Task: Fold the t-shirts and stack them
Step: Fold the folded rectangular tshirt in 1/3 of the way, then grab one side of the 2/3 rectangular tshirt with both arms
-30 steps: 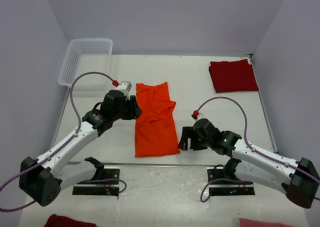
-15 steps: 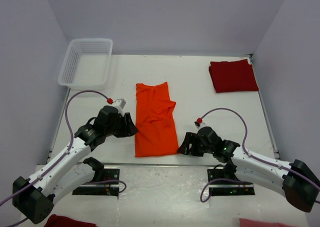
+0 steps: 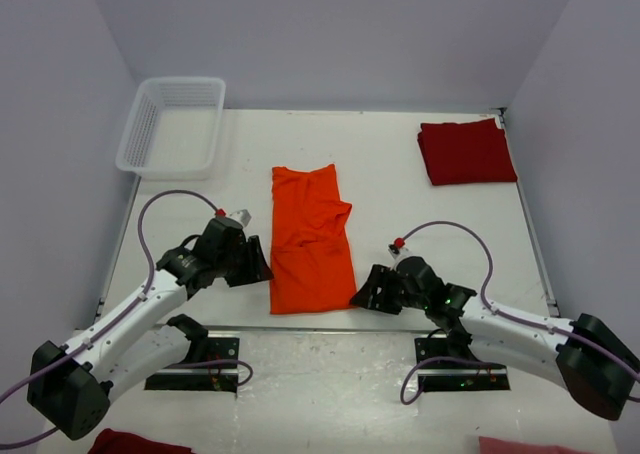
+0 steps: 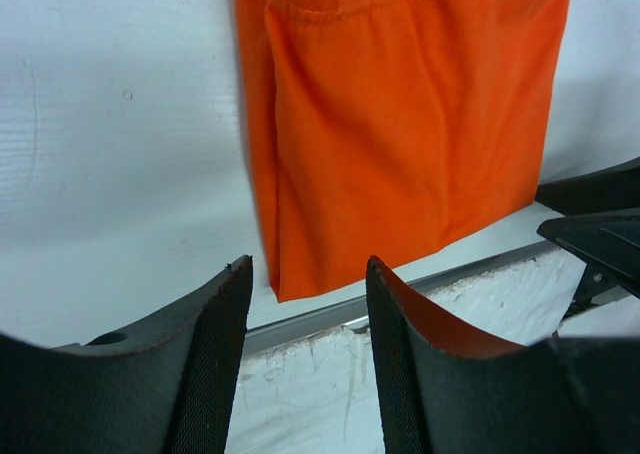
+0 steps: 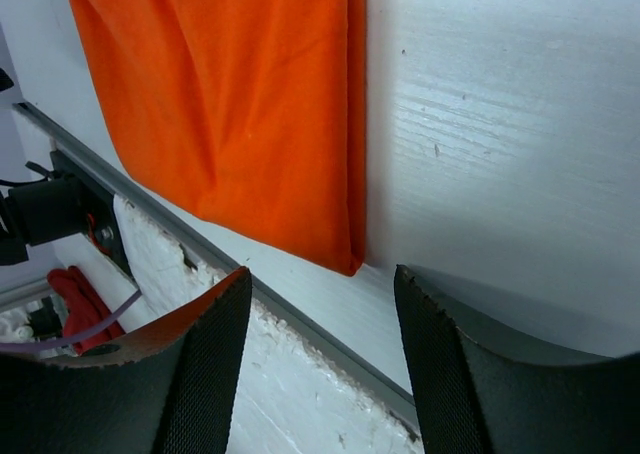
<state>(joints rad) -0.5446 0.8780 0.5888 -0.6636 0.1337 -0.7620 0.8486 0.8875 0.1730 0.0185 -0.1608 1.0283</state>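
Observation:
An orange t-shirt point(image 3: 310, 239), folded into a long strip, lies flat in the middle of the table. A dark red t-shirt point(image 3: 466, 151) rests folded at the back right. My left gripper point(image 3: 258, 264) sits low beside the orange strip's near left corner, jaws open and empty. In the left wrist view that corner point(image 4: 290, 279) shows just beyond the left gripper point(image 4: 308, 269). At the near right corner my right gripper point(image 3: 362, 294) is also open and empty. The right wrist view has the orange cloth's corner point(image 5: 345, 259) just ahead of the right gripper point(image 5: 322, 274).
A white lattice basket point(image 3: 172, 122) stands at the back left. A metal rail point(image 4: 420, 289) runs along the table's near edge just in front of the shirt's hem. Red cloth point(image 3: 135, 442) and pink cloth point(image 3: 520, 444) lie below the arm bases.
Both arms have come back toward the near edge and lowered to the orange shirt's near corners. The right gripper's jaws have narrowed somewhat. The shirts have not moved.

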